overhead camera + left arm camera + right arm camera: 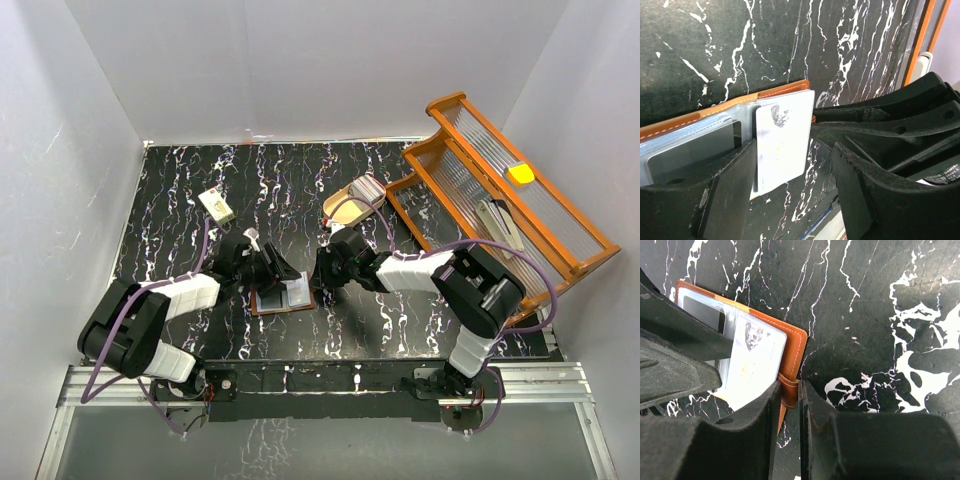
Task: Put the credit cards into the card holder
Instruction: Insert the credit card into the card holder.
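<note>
The holder (285,297) lies open on the counter (200,170), lining up. A white card (785,145) lies on the holder's strap-side half, one end past its edge, and a dark card (695,150) sits in the clear pocket of the other half. The right pincer (790,407) is nearly together, clamped on the holder's strap. The left pincer (795,170) stands apart over the holder, gripping nothing. More cards (368,187) sit in a tray (338,207) beyond the holder.
</note>
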`<state>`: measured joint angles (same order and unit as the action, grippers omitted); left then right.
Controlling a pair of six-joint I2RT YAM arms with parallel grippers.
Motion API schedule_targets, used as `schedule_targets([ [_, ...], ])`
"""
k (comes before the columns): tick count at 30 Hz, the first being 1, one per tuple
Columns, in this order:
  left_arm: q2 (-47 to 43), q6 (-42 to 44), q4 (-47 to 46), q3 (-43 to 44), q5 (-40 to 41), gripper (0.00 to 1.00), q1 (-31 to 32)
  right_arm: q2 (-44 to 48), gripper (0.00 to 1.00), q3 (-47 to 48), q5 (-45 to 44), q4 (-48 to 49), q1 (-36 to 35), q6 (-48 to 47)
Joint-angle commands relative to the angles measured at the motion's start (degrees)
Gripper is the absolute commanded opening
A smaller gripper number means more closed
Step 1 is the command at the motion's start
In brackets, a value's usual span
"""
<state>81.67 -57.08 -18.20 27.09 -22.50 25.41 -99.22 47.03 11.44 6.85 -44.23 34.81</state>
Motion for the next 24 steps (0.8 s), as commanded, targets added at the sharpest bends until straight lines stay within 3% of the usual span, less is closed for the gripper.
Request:
schedule_targets([
  [1, 0.16, 0.02, -4.78, 1.06, -5.68, 0.59, 0.96, -2.46, 0.17, 0.57, 1.70, 2.27, -0.53, -0.46],
  [5, 0.33, 0.68, -3.88, 0.98, -5.96, 0.59, 1.13, -1.92, 0.16, 0.65, 2.63, 2.48, -0.58, 0.12],
  [14, -4.93, 6.45, 12.97, 6.06, 0.34, 0.63, 1.00, 4.16, 0.00, -3.53, -0.91, 4.10, -0.54, 1.55],
  [21, -7.92, 10.81, 29.39, 10.83, 7.44, 0.71, -1.14, 3.94, 0.00, -4.49, 1.11, 5.76, -0.59, 2.83],
  [24, -10.25, 12.36, 33.22, 10.22, 9.30, 0.82, -3.60, 4.17, 0.00, -4.48, 1.30, 5.87, -0.55, 3.27],
])
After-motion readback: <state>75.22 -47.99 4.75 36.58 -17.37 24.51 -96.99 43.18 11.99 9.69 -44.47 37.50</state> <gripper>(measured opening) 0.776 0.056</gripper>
